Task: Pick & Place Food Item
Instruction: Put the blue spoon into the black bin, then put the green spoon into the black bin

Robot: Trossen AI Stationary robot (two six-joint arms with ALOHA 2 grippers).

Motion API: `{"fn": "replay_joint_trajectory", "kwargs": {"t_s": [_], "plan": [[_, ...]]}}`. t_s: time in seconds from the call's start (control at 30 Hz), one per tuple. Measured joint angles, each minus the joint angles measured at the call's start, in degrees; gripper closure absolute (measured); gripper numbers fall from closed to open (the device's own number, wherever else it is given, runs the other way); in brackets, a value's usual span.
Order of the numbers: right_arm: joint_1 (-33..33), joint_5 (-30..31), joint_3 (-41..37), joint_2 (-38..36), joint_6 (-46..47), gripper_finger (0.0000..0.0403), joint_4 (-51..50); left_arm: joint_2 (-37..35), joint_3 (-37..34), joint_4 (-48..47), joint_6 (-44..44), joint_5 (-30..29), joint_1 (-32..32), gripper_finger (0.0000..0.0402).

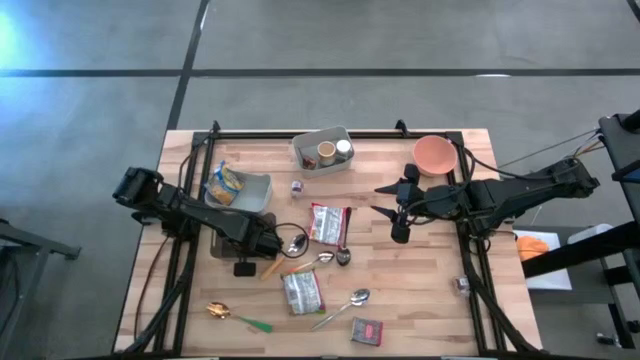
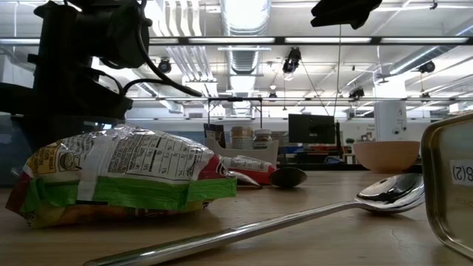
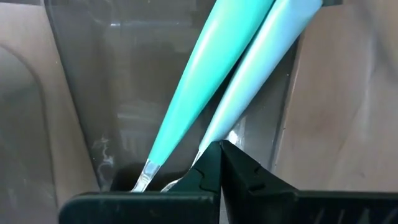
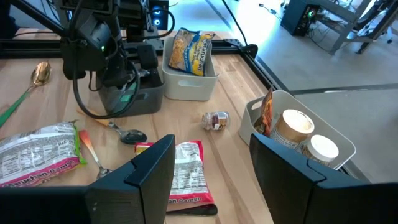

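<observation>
your right end effector (image 1: 399,210) hangs half open and empty high up and to the right of the red food packet (image 1: 329,223) lying flat on the desk, nearer it than the shut left end effector (image 1: 268,243).

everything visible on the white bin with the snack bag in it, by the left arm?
The white bin is a small rectangular plastic tub with rounded corners and an open top. It sits upright on the wooden table, at its far left part, next to the left arm. A yellow snack bag stands in it, leaning and poking above the rim. A darker bin sits right beside it, on the side the left hand is on.
</observation>
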Motion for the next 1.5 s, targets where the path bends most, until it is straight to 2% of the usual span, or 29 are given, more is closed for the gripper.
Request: {"fn": "replay_joint_trajectory", "kwargs": {"t_s": [0.17, 0.3, 0.5, 0.67, 0.83, 1.03, 1.23, 1.4, 1.5], "plan": [[0.02, 0.0, 0.01, 0.0, 0.0, 0.0195, 0.0, 0.0, 0.0, -0.04, -1.54, 0.08, 0.0, 0.0382], [0.02, 0.0, 0.02, 0.0, 0.0, 0.0195, 0.0, 0.0, 0.19, -0.77, -2.24, 0.26, 0.0, 0.0336], [0.0, 0.0, 0.01, 0.0, 0.0, 0.0195, 0.0, 0.0, 3.97, -7.12, -3.31, 0.48, -0.04, 0.0257], [0.02, 0.0, 0.02, 0.0, 0.0, 0.0195, 0.0, -0.14, 9.53, -13.02, -4.2, 0.82, -0.11, 0.0221], [0.02, -0.02, 0.02, 0.0, 0.0, 0.0195, -0.02, -1.94, 14.1, -13.84, -7.14, 1.11, -0.25, 0.0211], [0.02, -0.02, 0.01, 0.0, 0.0, 0.0195, -0.22, -4.19, 18.67, -14.13, -11.69, 4.49, -1.99, 0.021], [0.0, -0.02, 0.0, 0.0, 0.0, 0.0195, -0.44, -4.42, 22.26, -11.33, -15.05, 4.97, -9.91, 0.021], [0.02, -0.02, 0.0, 0.0, 0.0, 0.0195, -0.44, -4.42, 21.8, -3.1, -19.16, 4.88, -17.88, 0.021], [0.02, -0.02, 0.01, 0.0, 0.0, 0.0195, -0.44, -4.0, 21.75, 1.25, -22.71, 2.45, -22.08, 0.0211]]}}
